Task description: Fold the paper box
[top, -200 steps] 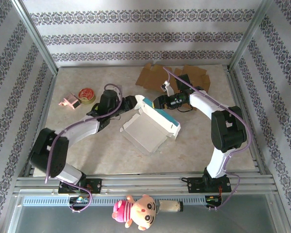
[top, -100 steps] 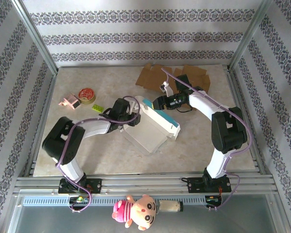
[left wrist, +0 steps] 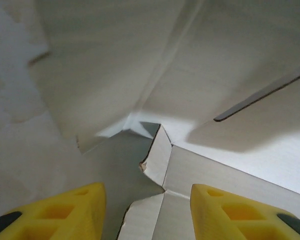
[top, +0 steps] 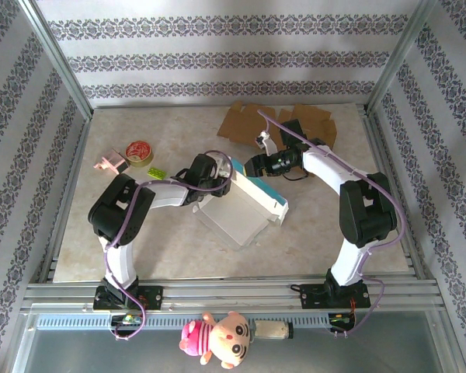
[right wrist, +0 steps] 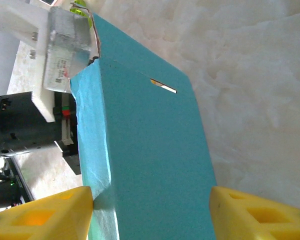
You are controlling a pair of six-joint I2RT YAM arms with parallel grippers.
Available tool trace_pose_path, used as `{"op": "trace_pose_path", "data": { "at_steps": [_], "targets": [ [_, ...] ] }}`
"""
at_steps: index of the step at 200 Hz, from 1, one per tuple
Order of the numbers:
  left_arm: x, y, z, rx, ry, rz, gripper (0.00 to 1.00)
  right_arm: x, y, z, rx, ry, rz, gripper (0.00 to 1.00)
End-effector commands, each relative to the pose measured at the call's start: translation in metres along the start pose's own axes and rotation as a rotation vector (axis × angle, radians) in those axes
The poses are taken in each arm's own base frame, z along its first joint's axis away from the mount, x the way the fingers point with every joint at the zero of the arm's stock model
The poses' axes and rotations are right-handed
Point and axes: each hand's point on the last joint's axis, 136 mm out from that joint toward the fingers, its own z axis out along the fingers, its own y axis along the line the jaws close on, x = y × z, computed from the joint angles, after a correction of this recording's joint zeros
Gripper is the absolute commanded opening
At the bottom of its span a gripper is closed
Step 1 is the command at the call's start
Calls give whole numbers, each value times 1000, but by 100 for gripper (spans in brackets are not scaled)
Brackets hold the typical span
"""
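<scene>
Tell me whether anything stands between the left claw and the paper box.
Nothing visible does. The left claw is right at the paper box, its open fingers facing the white inner corner, a flap edge between them.

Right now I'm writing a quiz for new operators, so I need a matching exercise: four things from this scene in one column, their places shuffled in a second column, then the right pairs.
Things
1. roll of tape
2. brown cardboard
3. plush doll
4. paper box

Places
A. at the far edge of the table
B. off the table, on the near side of the metal rail
C. mid-table, with the left claw and right claw at it
D. left part of the table, beside a pink thing

Pairs: 1-D, 2-A, 3-B, 4-C
</scene>
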Motion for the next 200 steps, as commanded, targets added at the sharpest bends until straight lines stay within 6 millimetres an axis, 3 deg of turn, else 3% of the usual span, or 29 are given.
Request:
{"op": "trace_pose_path", "data": {
  "at_steps": [1, 89, 149, 176, 200],
  "targets": [
    [-18, -15, 6, 73, -62, 38, 49, 3, 5, -3, 15, 12, -28, 63],
    [-26, -35, 9, 186, -101, 76, 44, 4, 5, 1, 12, 22, -23, 63],
    [-14, -49, 12, 280, -48, 71, 34, 6, 4, 3, 19, 30, -19, 63],
    [-4, -57, 15, 339, -6, 45, 32, 6, 2, 3, 29, 26, -22, 62],
    [-6, -57, 10, 344, -32, 28, 33, 7, 2, 3, 35, 26, -24, 62]
  ]
}}
